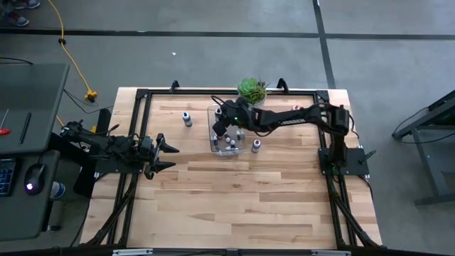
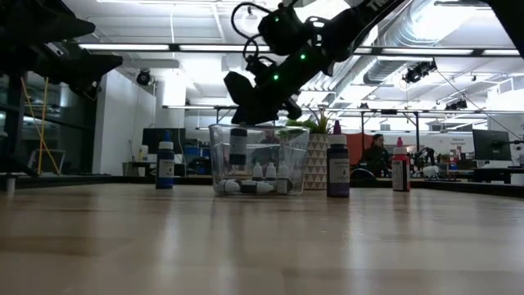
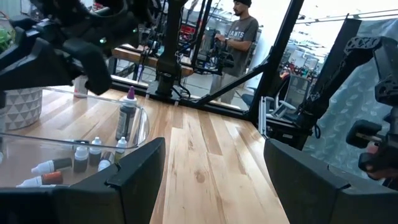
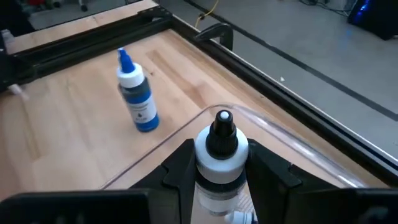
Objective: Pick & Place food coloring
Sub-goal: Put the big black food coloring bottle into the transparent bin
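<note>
The right gripper (image 4: 219, 165) holds a black-capped dropper bottle (image 4: 219, 155) between its fingers over the clear bin (image 1: 213, 135); the left gripper (image 1: 168, 156) waits, fingers spread, above the tabletop (image 1: 242, 192).

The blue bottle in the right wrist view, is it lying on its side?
No, the blue bottle stands upright on the wooden table, outside the clear bin.

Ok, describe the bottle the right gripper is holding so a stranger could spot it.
Find the clear bin beside the potted plant. Above its rim, the right gripper grips a bottle: white shoulder, black tip, the only one lifted.
</note>
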Controlling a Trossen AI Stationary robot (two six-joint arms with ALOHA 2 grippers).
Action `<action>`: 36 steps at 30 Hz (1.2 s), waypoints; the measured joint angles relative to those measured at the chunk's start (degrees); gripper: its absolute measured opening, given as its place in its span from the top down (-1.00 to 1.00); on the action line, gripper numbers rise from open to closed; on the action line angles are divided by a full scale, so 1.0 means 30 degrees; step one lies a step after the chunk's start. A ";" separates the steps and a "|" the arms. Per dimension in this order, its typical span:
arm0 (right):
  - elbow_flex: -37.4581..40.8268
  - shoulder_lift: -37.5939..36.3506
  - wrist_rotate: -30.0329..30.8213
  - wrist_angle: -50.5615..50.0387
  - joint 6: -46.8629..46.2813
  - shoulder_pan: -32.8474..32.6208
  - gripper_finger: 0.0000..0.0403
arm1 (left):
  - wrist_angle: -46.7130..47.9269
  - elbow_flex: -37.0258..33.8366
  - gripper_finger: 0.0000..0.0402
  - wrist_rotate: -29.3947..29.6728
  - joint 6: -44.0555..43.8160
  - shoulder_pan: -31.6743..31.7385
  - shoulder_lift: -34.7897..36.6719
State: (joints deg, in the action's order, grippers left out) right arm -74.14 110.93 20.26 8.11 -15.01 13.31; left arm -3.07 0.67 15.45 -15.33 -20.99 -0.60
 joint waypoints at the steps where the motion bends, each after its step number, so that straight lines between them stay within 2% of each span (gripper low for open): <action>1: -0.0085 0.0144 -0.0270 0.0041 -0.0015 0.0073 0.46 | 0.0000 0.0000 -0.35 0.0001 0.0000 -0.0003 0.0000; 11: -0.1195 0.2004 -0.1318 0.0068 -0.0338 0.0087 0.46 | 0.0000 0.0000 -0.35 0.0003 0.0002 0.0000 0.0000; 25: -0.1374 0.2667 -0.1429 -0.0139 -0.0486 0.0229 0.46 | 0.0000 0.0000 -0.35 0.0005 0.0000 -0.0002 -0.0002; 32: -0.1381 0.2703 -0.1370 -0.0390 -0.0485 0.0287 0.26 | 0.0000 0.0000 -0.35 0.0005 0.0000 0.0000 -0.0007; 36: -0.1381 0.2703 -0.1381 -0.0423 -0.0254 0.0292 0.22 | 0.0000 0.0000 -0.35 0.0005 0.0000 -0.0007 -0.0003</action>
State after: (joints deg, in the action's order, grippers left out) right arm -78.28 119.04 16.11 6.84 -15.78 14.19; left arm -3.07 0.67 15.46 -15.33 -21.02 -0.61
